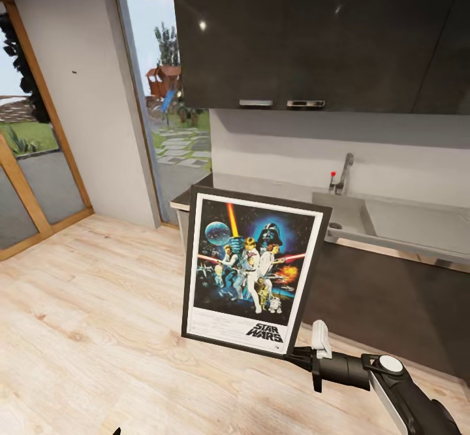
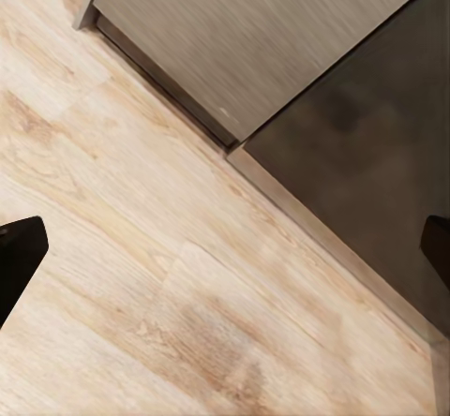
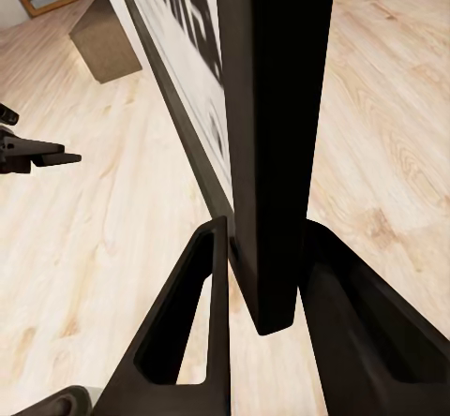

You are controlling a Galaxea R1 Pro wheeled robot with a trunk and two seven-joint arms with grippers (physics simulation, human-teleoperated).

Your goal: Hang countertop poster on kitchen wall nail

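Note:
The poster (image 1: 251, 268) stands upright in the air over the floor, in front of the counter's left end, with its Star Wars artwork facing me. My right gripper (image 1: 299, 355) is shut on its lower right corner. In the right wrist view the black frame edge (image 3: 272, 107) sits clamped between both fingers (image 3: 202, 313). One wall nail (image 1: 74, 71) is a dark dot high on the pale wall panel at the left. The pale grey countertop (image 1: 261, 188) with its sink (image 1: 346, 216) and tap (image 1: 343, 172) lies behind the poster. My left gripper (image 2: 225, 252) hangs open above the floor.
Dark upper cabinets (image 1: 294, 30) overhang the counter, with dark base fronts (image 1: 391, 311) below it. A tall glass pane (image 1: 171, 128) separates the nail's wall panel from the counter. A wood-framed glass wall (image 1: 26, 180) closes the left side. Light plank floor (image 1: 85, 330) spreads out to the left.

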